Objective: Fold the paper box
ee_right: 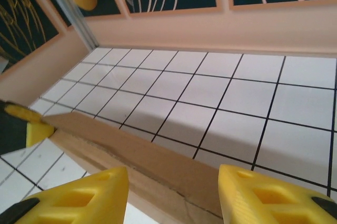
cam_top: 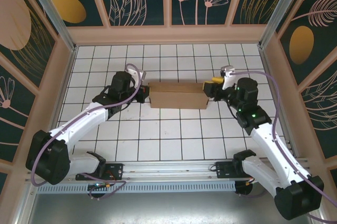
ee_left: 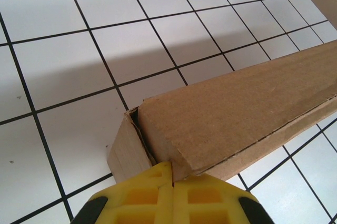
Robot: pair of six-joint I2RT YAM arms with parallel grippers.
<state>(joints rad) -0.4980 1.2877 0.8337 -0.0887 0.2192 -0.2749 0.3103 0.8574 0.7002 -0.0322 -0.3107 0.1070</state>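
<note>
Paper box (cam_top: pixel 177 95) lies in the middle of the table (cam_top: pixel 174 134), its long axis going left to right, between your two arms. Your left gripper (ee_left: pixel 172 175) is closed, with its tips touching the left end. Your right gripper (ee_right: pixel 172 176) has its jaws apart at the right end, and the box's upper edge passes between them, not held. It is plain brown cardboard, folded to a long shape, with a small gap at the left corner.
</note>
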